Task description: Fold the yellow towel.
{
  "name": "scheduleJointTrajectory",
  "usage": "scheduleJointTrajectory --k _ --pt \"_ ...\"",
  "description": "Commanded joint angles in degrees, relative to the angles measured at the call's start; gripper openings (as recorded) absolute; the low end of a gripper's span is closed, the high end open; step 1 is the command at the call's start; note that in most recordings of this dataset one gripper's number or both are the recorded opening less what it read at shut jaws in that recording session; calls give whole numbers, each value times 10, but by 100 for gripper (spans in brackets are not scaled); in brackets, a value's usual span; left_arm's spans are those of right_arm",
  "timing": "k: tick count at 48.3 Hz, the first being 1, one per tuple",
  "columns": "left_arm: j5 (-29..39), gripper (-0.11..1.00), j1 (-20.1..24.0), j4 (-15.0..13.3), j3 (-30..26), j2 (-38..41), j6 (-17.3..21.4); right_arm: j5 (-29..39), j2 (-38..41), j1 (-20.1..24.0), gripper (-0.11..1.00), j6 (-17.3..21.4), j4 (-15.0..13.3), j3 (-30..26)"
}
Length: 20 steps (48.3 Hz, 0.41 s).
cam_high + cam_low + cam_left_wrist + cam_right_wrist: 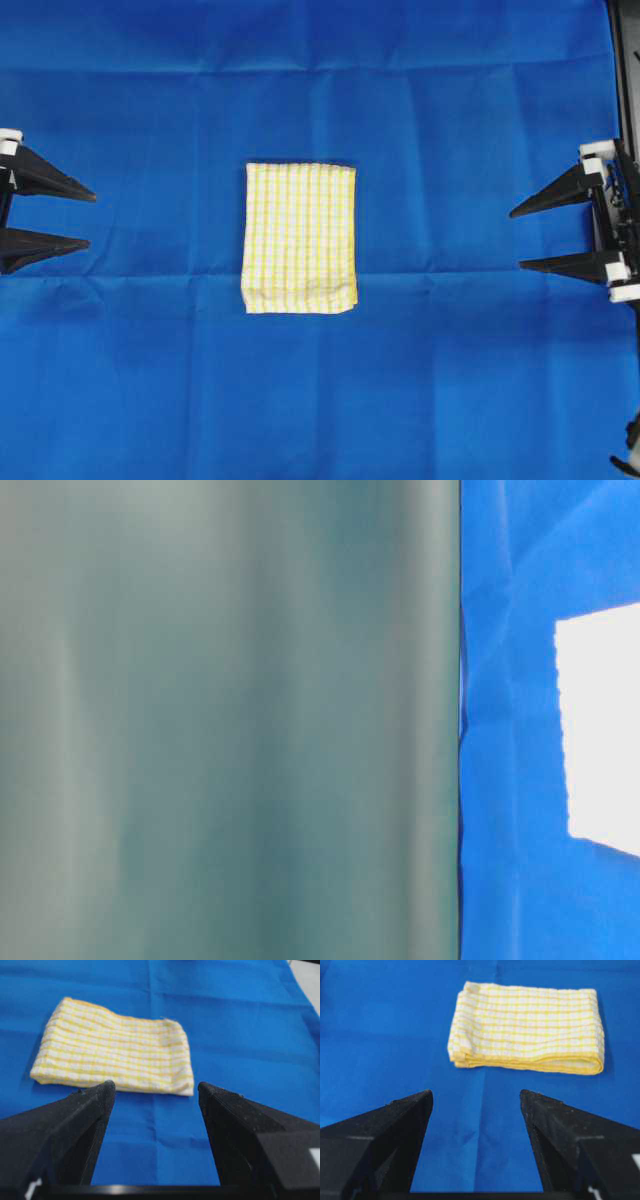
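Blue cloth point(450, 380), plain and creased along faint fold lines, covers the whole work surface in the overhead view. Left gripper point(75, 218), black with tapered fingers, sits at the far left edge of that view, jaws standing apart, nothing between them; left wrist view confirms an empty gap with only blue cloth showing through it. Right gripper point(516, 239), same build, sits at the far right edge, jaws likewise spread and empty. Both point inward toward the middle. Yellow towel point(299, 238), thin yellow-and-white checked fabric, lies flat at the centre of the cloth, well apart from both grippers and roughly midway between them; neither arm is clearly nearer. It already reads as a compact rectangle in several layers: the right wrist view shows stacked edges along its near side and at its left corner. Its long axis runs top to bottom in the overhead view, i.e. crosswise to the line joining the two grippers, so each gripper faces a long side. From the left wrist camera the towel point(116, 1055) lies ahead and slightly left of the jaw gap; from the right wrist camera point(530, 1027) it lies ahead and slightly right. Judgement: the fold looks largely or wholly done; any further fold would mean reaching in across open cloth. Nothing stands between either gripper and the towel. Table-level view is mostly blocked by a blurred grey-green surface point(230, 720); only a washed-out pale patch on blue shows at its right.
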Motion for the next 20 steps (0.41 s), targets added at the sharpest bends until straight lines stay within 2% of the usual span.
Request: scheduleJointTrajectory --k 1,20 --pt "-1 61 1 0 -8 1 1 -5 2 -1 72 -1 -1 -8" --pt "15 61 2 0 -11 -11 1 -4 2 -2 72 -1 -2 -8"
